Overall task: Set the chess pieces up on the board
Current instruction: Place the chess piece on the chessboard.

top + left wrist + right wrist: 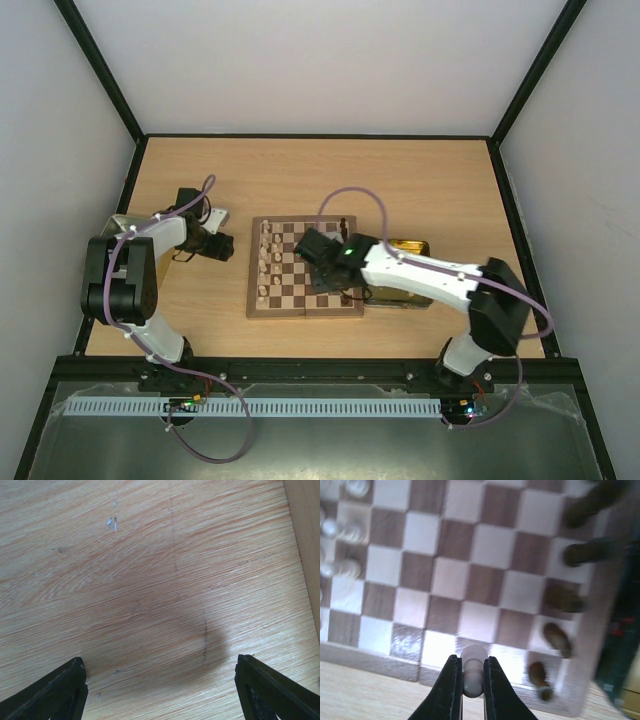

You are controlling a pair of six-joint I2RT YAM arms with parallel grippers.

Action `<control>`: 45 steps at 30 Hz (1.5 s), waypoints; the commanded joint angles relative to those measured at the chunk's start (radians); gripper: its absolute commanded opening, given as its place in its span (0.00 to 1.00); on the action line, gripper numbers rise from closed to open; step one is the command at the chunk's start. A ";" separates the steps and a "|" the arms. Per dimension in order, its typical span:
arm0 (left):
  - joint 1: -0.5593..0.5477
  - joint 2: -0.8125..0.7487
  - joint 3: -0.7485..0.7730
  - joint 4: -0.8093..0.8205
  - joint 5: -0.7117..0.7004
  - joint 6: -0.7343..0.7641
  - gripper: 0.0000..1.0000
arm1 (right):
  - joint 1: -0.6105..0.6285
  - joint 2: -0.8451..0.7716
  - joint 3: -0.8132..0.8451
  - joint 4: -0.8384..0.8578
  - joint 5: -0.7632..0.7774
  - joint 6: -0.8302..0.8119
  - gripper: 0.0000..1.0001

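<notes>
Right hand [471, 667] is clamped shut on one cream chess piece [474, 655], pinched between the two black fingers [451, 690] with the rounded top poking out past the tips. From the wrist cam, that piece sits over the edge row of the board [490, 545], right by the plain wood border. I can't tell if its base is touching the squares or hanging just above them.

On one side of the board there's a cluster of cream pieces [342, 530], a bit blurry. On the opposite side there's a line of dark brown pieces [580, 555], some upright and some looking tilted, but it's too smeared to say for sure.

From the top cam the right hand [322, 250] is over the board [300, 312], with the cream pieces [265, 262] lined up along the board's left columns. A shiny gold tray [408, 245] sits just beside the board's right edge, partly under the arm.

Left hand [218, 245] is off the board's left side, close to it. Its fingers [55, 692] are spread wide with nothing between them, just bare table [150, 580] underneath.
</notes>
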 commanded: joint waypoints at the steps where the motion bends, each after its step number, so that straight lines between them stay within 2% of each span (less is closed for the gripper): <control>1: 0.010 0.002 -0.016 -0.020 -0.004 0.003 0.81 | 0.107 0.126 0.094 -0.001 -0.015 0.009 0.02; 7: 0.020 -0.005 -0.017 -0.020 0.006 0.004 0.81 | 0.172 0.272 0.231 0.017 -0.054 -0.037 0.02; 19: 0.032 -0.021 -0.017 -0.023 0.020 0.004 0.81 | 0.175 0.441 0.399 0.001 -0.043 -0.081 0.02; 45: 0.040 -0.018 -0.017 -0.022 0.031 0.008 0.81 | 0.151 0.505 0.463 -0.003 -0.043 -0.104 0.04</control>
